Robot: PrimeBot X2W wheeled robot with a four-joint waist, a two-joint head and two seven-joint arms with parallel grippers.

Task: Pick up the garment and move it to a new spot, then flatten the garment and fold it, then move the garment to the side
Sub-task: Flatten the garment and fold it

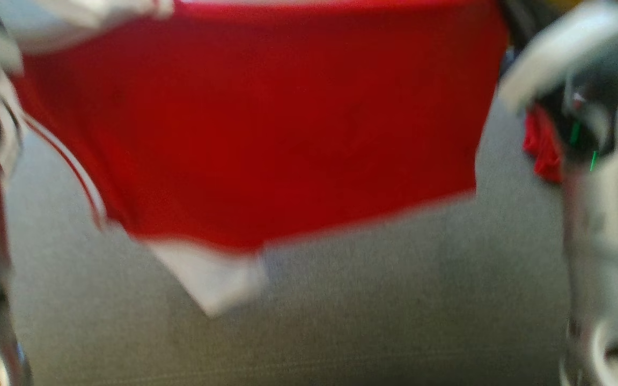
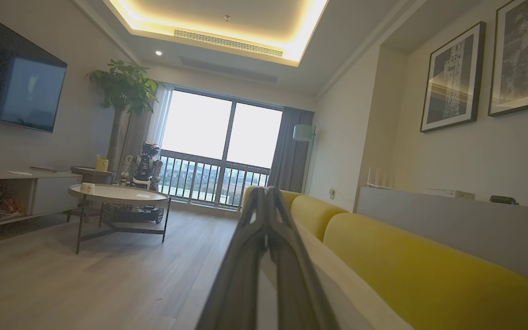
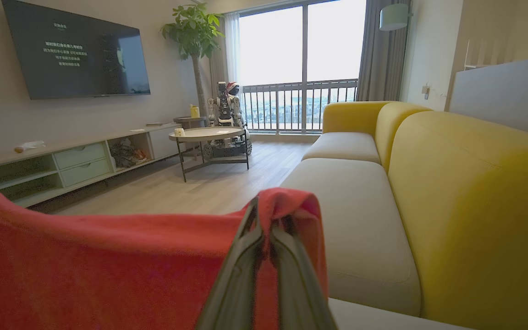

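Hanging spread out in the air, the red garment with white trim stretches across the upper half of the blurred head view. Its lower edge and a white corner dangle above a grey surface. The right tool is clamped tight on a bunched edge of the cloth. In the right wrist view, red fabric folds over both fingertips and spreads away to that view's left. Beyond it lies a sofa with a yellow back and a grey seat. The left tool is fully closed too, its fingers pressed together and pointing along the sofa's length. Whether it grips the garment's white upper corner I cannot tell, as the head view is too smeared there.
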